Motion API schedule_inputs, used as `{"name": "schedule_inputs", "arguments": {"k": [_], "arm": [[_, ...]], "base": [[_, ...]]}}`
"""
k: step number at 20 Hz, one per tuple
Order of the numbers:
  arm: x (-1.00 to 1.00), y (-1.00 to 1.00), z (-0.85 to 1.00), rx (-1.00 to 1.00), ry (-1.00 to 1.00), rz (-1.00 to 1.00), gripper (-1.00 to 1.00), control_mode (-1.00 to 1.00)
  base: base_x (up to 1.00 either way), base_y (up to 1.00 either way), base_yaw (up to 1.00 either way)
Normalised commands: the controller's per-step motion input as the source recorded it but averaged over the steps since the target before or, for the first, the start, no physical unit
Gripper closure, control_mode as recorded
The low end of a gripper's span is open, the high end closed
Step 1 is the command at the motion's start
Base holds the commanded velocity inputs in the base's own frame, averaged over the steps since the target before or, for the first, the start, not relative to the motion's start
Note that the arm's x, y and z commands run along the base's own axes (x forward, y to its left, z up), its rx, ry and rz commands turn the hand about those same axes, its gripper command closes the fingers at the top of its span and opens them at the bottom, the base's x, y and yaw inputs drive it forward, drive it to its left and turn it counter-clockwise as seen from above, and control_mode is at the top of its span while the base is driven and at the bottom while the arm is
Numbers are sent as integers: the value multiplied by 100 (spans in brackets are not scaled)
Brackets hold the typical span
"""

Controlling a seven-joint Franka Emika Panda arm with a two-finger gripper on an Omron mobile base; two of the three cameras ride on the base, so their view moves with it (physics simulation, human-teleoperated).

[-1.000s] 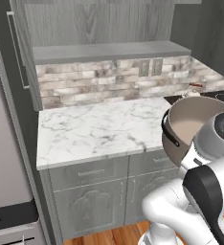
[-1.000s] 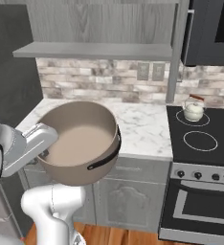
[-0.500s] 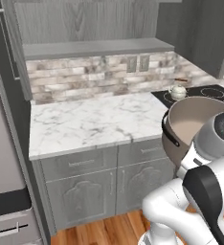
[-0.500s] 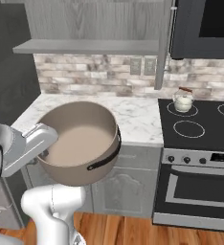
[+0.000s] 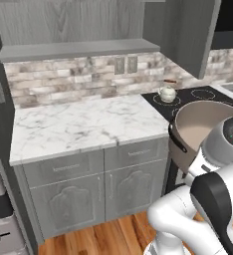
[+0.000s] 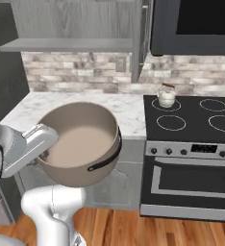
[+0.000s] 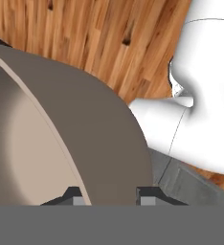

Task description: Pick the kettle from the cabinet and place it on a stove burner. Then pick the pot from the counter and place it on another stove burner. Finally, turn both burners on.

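The gripper (image 7: 108, 197) is clamping the pot (image 6: 81, 144) by its rim, apparently clear of the counter (image 5: 83, 127), while the kettle (image 6: 166, 95) is sitting on a rear burner.

The pot (image 6: 81, 144) has a smooth matt taupe wall, paler inside, with a glossy black side handle. Beside it, the counter (image 5: 83, 127) is polished white marble with grey veins. The stove burners (image 6: 171, 122) sit in glossy black glass. The floor (image 7: 99, 43) below the pot is varnished wood.
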Motion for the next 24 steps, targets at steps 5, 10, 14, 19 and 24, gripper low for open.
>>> {"name": "schedule_inputs", "arguments": {"k": [5, 10, 14, 19, 24], "arm": [[0, 0, 0, 0, 0, 0, 100, 100], [0, 0, 0, 0, 0, 0, 100, 100], [0, 0, 0, 0, 0, 0, 100, 100], [0, 0, 0, 0, 0, 0, 100, 100], [0, 0, 0, 0, 0, 0, 100, 100]], "base": [[-26, -58, -7], [-20, -67, -5], [-19, -70, -2], [-6, -73, 0], [0, -67, 0]]}}
